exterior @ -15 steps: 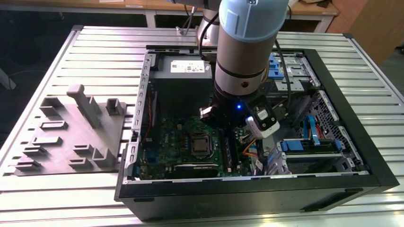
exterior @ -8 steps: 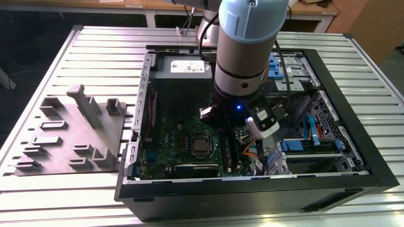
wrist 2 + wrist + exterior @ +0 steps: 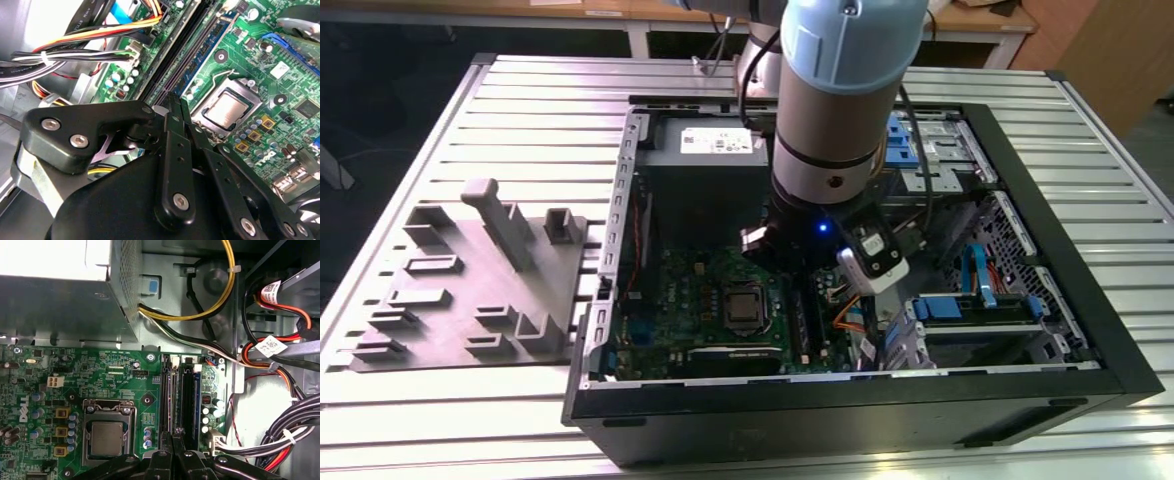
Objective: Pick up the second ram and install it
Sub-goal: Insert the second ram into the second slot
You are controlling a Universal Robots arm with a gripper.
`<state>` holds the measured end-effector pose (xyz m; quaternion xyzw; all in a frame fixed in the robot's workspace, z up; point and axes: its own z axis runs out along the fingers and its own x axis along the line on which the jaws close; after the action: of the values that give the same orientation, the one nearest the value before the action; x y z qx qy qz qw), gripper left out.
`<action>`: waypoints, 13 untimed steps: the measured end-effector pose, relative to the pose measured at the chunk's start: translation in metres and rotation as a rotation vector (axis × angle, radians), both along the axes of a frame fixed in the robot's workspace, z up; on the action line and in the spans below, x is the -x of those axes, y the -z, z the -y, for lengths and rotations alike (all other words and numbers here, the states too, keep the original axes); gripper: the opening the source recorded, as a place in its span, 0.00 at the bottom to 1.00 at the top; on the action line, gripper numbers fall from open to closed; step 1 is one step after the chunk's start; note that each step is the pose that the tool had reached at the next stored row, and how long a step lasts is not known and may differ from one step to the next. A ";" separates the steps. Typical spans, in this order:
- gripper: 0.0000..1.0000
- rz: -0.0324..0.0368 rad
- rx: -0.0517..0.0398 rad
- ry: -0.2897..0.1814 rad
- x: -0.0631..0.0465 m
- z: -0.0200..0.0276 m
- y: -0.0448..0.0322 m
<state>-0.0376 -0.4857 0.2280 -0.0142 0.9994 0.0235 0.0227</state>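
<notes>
At the exterior view's left a grey moulded tray [image 3: 467,290] lies on the slatted metal bench [image 3: 547,110], well apart from the work. Just beside it, to the right, is the open black computer case [image 3: 854,405]. At the case's far end sits the boxy power supply [image 3: 700,175], and nearer lies the green motherboard [image 3: 674,290] with its processor socket [image 3: 744,305]. The blue-grey arm [image 3: 834,100] comes down into the middle of the case and covers much of the board, and its wrist with a white housing [image 3: 870,255] hides the claw there. Both wrist views show what that view cannot: the claw [image 3: 177,431] [image 3: 172,96] has its fingers drawn narrow, almost touching, with the tips directly over the bank of long black memory slots [image 3: 181,390] [image 3: 192,55], just beside the socket. Whether the second ram is pinched between the fingers or already seated beneath them cannot be told, since the claw's own linkage blocks that spot. To the right of the slots, bundled black, white, red and orange cables [image 3: 280,435] crowd close, and a yellow wire [image 3: 227,290] loops beyond them. At the exterior view's right stand drive bays with blue tabs [image 3: 974,305], partly cut off by the case wall.
</notes>
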 end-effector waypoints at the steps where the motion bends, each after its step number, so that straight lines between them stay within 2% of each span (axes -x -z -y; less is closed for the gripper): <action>1: 0.12 0.0001 -0.0003 0.000 0.000 -0.0001 0.0006; 13: 0.12 0.0000 0.0000 0.000 0.001 0.0000 0.0043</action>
<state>-0.0390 -0.4857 0.2236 -0.0141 0.9994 0.0234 0.0227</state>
